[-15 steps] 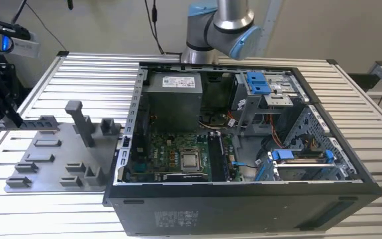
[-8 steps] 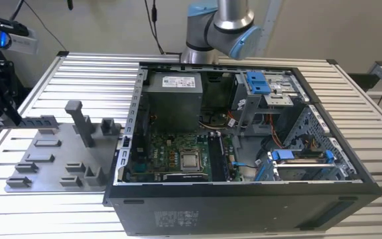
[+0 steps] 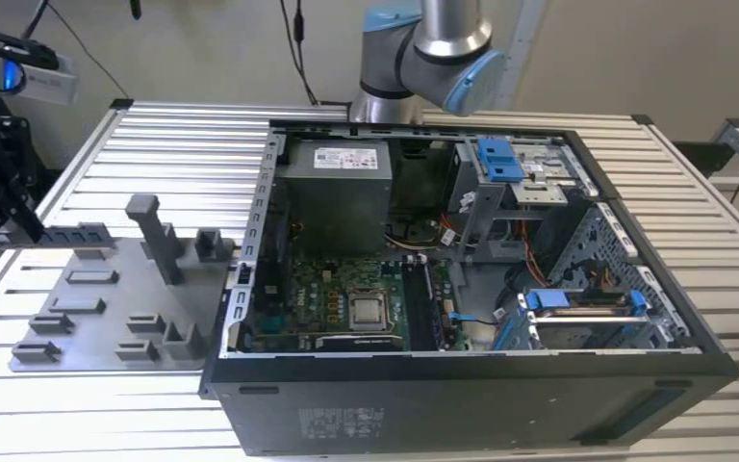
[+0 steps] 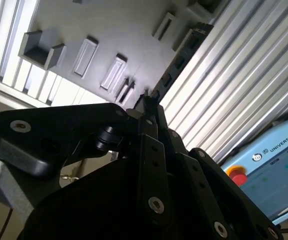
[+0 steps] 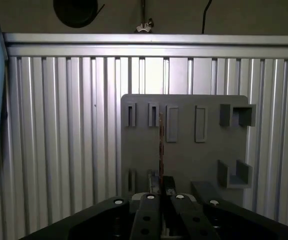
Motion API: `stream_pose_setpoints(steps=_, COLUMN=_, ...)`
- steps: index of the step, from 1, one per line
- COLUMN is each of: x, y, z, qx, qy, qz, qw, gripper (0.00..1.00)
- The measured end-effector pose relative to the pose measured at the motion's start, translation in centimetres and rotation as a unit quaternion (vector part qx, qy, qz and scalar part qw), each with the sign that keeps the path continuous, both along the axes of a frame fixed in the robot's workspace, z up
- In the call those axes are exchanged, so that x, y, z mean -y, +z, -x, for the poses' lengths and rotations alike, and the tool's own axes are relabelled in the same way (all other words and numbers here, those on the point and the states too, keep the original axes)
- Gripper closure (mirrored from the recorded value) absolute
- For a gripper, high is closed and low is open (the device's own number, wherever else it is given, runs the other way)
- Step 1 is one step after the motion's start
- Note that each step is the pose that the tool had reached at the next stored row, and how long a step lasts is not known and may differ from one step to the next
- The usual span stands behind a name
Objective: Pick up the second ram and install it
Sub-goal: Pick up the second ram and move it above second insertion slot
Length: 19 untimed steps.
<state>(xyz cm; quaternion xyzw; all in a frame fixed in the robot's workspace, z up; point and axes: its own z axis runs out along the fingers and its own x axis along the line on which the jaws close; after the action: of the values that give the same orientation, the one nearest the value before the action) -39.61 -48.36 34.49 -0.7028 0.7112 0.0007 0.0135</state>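
The second ram is a thin dark stick hanging level above the grey fixture plate, at the exterior view's left. My gripper is shut on the middle of it. In the first wrist view the ram shows edge-on, rising from between the gripper fingers over the plate. The second wrist view shows the gripper shut on the ram, which runs along the plate's edge.
An open computer case lies to the exterior view's right of the plate, with the motherboard and long black slots inside. Grey fixture blocks stand up from the plate. The arm's base is behind the case.
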Motion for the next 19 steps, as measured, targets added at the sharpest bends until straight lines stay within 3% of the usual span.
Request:
stream_pose_setpoints(steps=4, x=0.00, y=0.42, z=-0.14, qx=-0.0005, qy=0.000, qz=0.0002, qw=1.0000, gripper=0.86)
stream_pose_setpoints(steps=15, x=0.00, y=3.69, z=-0.15, qx=-0.0004, qy=-0.002, qz=0.0001, qw=1.0000, gripper=0.86)
stream_pose_setpoints(steps=19, x=0.01, y=4.32, z=-0.15, qx=-0.0004, qy=-0.007, qz=-0.0005, qw=1.0000, gripper=0.86)
